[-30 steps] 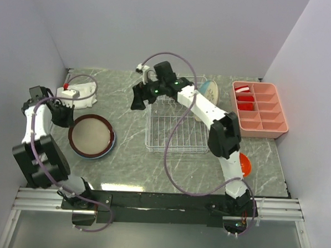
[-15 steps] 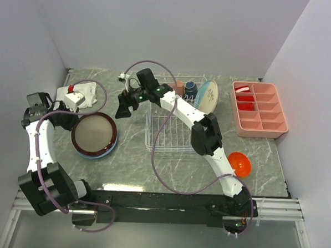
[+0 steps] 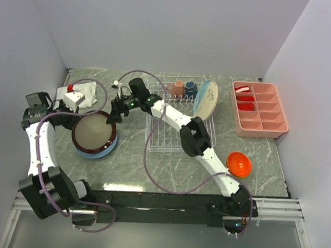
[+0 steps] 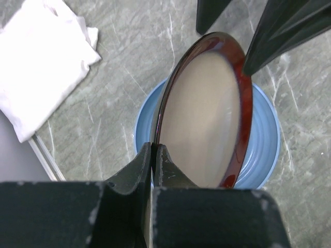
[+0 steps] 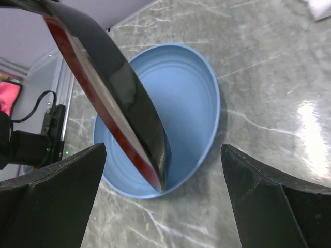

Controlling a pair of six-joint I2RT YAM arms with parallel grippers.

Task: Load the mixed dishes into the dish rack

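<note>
My left gripper (image 4: 154,155) is shut on the near rim of the dark maroon-rimmed plate (image 4: 207,119), which is tipped up off a blue plate (image 4: 264,144) lying under it. In the top view this plate (image 3: 94,132) is left of the dish rack (image 3: 179,127), with the left gripper (image 3: 72,121) at its left edge. My right gripper (image 3: 112,117) hangs open at the plate's far right edge; the plate's dark underside (image 5: 116,82) rises just beyond its spread fingers (image 5: 51,196). A cream-and-light-blue plate (image 3: 205,99), a dark blue mug (image 3: 191,90) and a pink mug (image 3: 178,88) stand in the rack.
An orange bowl (image 3: 238,164) sits on the table right of the right arm. A pink compartment tray (image 3: 259,108) lies at the far right. A white folded cloth (image 3: 81,93) lies at the back left, close behind the left gripper.
The right arm has swung left from over the rack to the maroon-rimmed plate, jaws still open. The left gripper already held the plate's left rim and has tipped it up.
</note>
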